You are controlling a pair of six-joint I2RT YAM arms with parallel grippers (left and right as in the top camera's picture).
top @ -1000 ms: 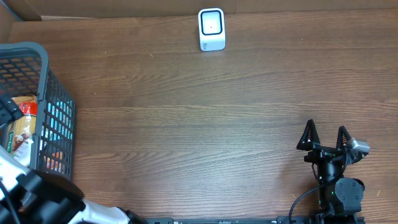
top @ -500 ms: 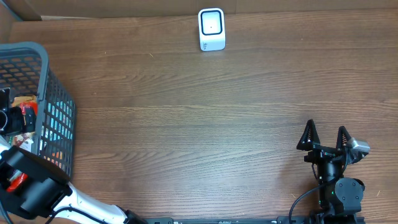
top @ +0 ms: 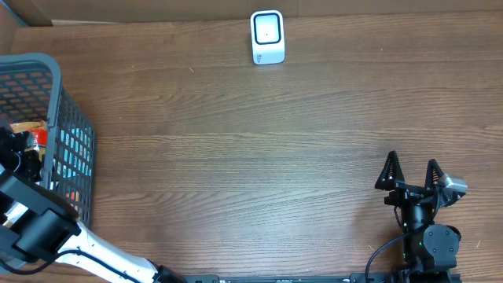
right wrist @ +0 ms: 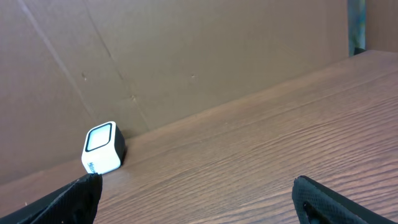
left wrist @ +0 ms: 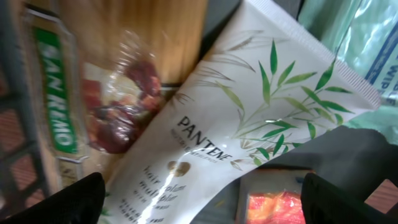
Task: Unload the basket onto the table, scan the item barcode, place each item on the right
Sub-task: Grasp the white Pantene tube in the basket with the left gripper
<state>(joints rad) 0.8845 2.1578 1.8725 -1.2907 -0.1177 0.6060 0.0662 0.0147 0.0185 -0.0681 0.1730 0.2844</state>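
A white Pantene tube with green leaf print lies slantwise among the items in the grey basket at the table's left edge. My left gripper hangs open just above it, one finger on each side of the tube's lower end, not closed on it. In the overhead view the left gripper reaches down inside the basket. No barcode shows on the tube. The white scanner stands at the far edge of the table, also in the right wrist view as the scanner. My right gripper rests open and empty at the front right.
Beside the tube lie a San Remo pasta pack, a red packet and a greenish wipes pack. A cardboard wall backs the table behind the scanner.
My left arm has swung further over the basket and its gripper has sunk deeper among the items. The right arm has not moved.
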